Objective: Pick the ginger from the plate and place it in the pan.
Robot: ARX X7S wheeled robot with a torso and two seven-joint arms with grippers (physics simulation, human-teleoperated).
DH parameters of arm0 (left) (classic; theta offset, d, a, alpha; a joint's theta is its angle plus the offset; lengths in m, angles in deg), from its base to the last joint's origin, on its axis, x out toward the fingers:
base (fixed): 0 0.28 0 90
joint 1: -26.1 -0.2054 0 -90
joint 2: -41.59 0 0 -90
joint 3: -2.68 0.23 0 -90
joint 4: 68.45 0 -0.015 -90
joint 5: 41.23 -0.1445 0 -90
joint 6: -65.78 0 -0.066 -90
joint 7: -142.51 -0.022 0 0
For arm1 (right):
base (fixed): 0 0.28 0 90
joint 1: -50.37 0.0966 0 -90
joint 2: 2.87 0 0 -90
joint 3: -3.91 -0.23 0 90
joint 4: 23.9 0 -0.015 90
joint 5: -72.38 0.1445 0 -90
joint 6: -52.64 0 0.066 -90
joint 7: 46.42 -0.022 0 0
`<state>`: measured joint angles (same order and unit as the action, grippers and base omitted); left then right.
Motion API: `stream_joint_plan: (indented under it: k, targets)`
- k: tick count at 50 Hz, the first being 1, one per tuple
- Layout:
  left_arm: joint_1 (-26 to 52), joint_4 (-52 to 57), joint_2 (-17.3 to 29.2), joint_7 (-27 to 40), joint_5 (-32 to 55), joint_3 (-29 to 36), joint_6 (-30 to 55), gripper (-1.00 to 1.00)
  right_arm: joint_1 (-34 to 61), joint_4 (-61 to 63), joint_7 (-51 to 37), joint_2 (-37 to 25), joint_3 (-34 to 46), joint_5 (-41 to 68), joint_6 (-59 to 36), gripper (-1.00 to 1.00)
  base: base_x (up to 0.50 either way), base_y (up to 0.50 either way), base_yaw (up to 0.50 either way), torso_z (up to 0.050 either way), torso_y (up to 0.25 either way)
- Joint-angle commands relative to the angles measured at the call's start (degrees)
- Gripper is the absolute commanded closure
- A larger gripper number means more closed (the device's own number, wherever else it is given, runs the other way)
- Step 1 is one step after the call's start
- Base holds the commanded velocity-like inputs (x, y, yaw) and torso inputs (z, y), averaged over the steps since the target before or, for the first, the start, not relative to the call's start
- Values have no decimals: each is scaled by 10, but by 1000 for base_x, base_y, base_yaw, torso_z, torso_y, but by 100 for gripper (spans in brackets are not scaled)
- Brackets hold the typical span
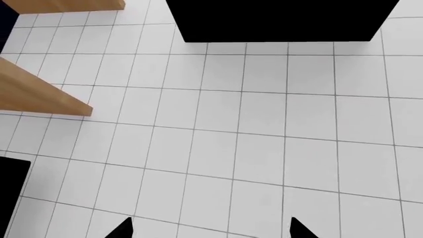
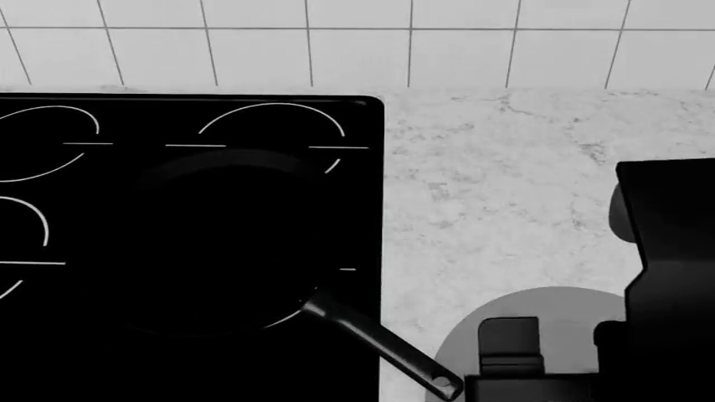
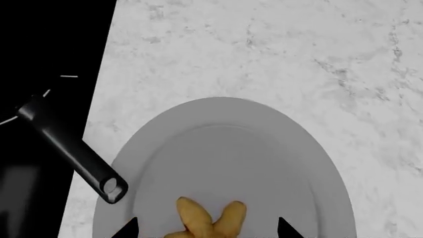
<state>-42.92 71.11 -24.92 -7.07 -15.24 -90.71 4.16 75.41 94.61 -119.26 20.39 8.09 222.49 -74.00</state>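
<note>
While the right arm's dark bulk fills the lower right of the head view, its right gripper [image 3: 205,229] hangs over the flat round light-grey plate [image 3: 225,148], fingertips spread wide at the bottom edge of the right wrist view and pinching nothing. The small knobbly yellow-orange ginger [image 3: 206,218] lies on the plate between those two tips, at the bottom middle of that frame — whether they touch it I cannot tell, since only the ends show. The round shallow black frying pan [image 2: 223,243] sits on the black stovetop with white ring marks [image 2: 67,134] at the left of the head view, its long straight handle [image 2: 380,343] slanting toward the plate, the holed end just beside the rim over the speckled white marble counter [image 2: 503,167]. The left gripper [image 1: 208,229] is far from all this, tips apart facing a white tiled wall [image 1: 264,139] with pale wooden boards [image 1: 39,94] at upper left. The risk, to my eye, is the lobed shape: closing off-centre could squirt the clump sideways across the smooth plate. And the handle lies right along the way to the pan — a low carry could clip it and swing the pan.
</note>
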Motion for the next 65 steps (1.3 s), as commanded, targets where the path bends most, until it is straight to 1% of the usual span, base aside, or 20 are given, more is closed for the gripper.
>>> stream_joint_plan:
  k: [1,65]
  targets:
    - [0,-5,1,1,-1,3,-5,-100,-16,-5,6,-1,6,-7,3,-100,0,0,0,0,0]
    - [-6,-18,11,2,0,5,-27,-100,-86,-42,59,21,24,-47,15,-100,0,0,0,0,0]
